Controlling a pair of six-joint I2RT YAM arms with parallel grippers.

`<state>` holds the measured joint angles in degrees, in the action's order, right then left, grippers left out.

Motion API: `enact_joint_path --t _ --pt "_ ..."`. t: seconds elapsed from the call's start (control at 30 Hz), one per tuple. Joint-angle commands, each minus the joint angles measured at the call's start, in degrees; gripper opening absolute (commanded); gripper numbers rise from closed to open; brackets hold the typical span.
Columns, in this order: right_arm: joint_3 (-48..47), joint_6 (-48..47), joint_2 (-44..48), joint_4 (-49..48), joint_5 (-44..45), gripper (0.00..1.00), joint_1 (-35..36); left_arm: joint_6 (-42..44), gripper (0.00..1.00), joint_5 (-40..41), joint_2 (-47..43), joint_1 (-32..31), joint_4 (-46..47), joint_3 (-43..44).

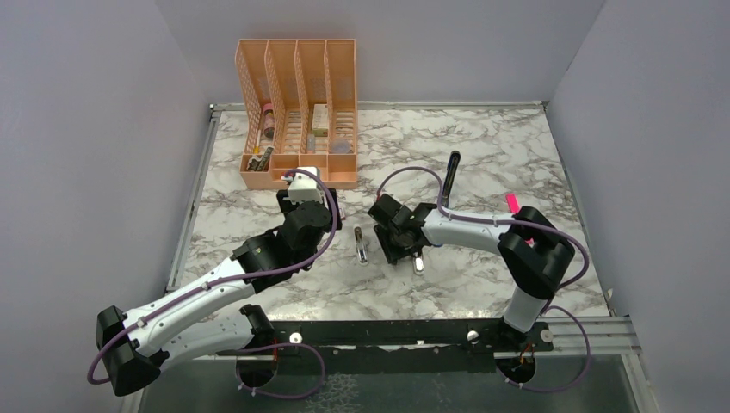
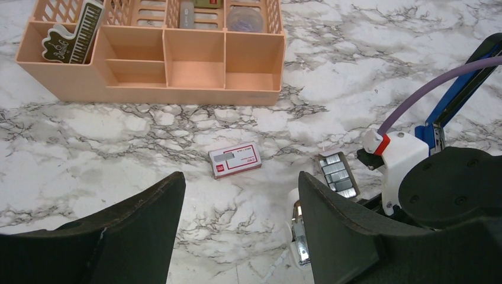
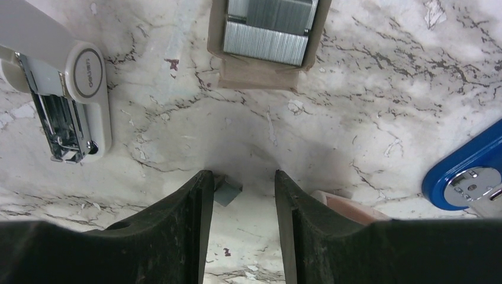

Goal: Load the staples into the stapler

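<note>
The staples box (image 2: 235,160), reddish-pink with a pale label, lies flat on the marble ahead of my left gripper (image 2: 240,176), which hangs wide open and empty. Its open tray of staple strips (image 2: 338,173) sits to the right, and it also lies just ahead of my right gripper (image 3: 241,174) as the tray (image 3: 269,29). The right jaws stand apart just above the table; a small grey-teal block (image 3: 228,190) rests against the left finger's tip, not clamped. The blue stapler (image 2: 456,94) stands opened, its black arm (image 1: 451,176) raised and its blue base (image 3: 467,171) at my right.
An orange desk organizer (image 1: 297,112) stands at the back left. A white and chrome stapler (image 1: 361,245) lies between the arms. A small pale stapler lies behind my right finger. A pink highlighter (image 1: 512,204) sits by the right arm.
</note>
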<state>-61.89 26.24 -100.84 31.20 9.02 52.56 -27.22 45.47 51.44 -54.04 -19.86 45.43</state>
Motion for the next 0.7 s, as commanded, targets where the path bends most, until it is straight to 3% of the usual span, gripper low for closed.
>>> enact_joint_path --t 0.0,0.2,0.37,0.53,0.67 --pt "2.4 2.5 1.4 3.5 -1.4 0.47 0.7 -0.7 0.71 -0.3 -0.2 0.3 -0.5 0.4" --pt "3.6 3.5 2.2 2.9 -2.5 0.44 0.7 -0.8 0.71 -0.3 -0.3 0.3 -0.5 0.3" --pt "3.3 3.8 1.6 1.9 -3.3 0.31 0.7 -1.0 0.71 -0.4 -0.3 0.3 -0.5 0.1" --pt "2.8 4.4 1.2 1.3 -3.7 0.29 0.7 -1.0 0.71 -0.4 -0.6 0.3 -0.5 0.0" --pt "2.6 4.8 0.9 1.0 -3.8 0.34 0.7 -1.0 0.71 -0.3 -0.6 0.3 -0.5 0.0"
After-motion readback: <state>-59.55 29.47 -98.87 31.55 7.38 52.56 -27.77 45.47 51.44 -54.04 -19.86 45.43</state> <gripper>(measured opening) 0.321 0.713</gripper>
